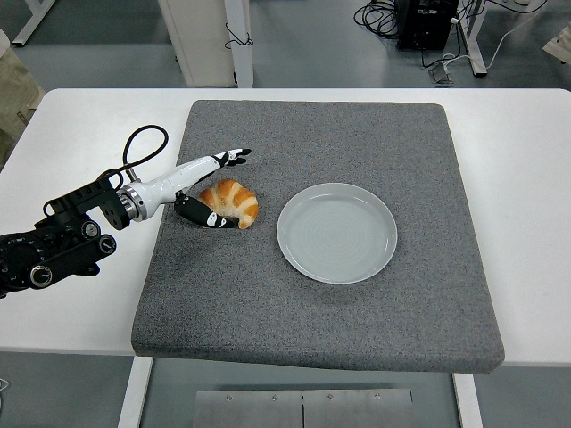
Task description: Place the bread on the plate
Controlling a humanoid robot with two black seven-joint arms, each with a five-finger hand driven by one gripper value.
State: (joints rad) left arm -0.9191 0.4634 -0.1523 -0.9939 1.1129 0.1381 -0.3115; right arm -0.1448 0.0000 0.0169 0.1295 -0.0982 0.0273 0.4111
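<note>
L hand open round croissant, plate apart

Glossy smooth plate on rough felt-like mat.

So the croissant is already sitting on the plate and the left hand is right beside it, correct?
Not quite. The head view shows the croissant on the grey mat, left of the empty plate. The left hand is indeed right beside it.

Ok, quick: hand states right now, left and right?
Left hand: open, fingers spread around the croissant, not yet closed on it.
Right hand: not in view.
</note>
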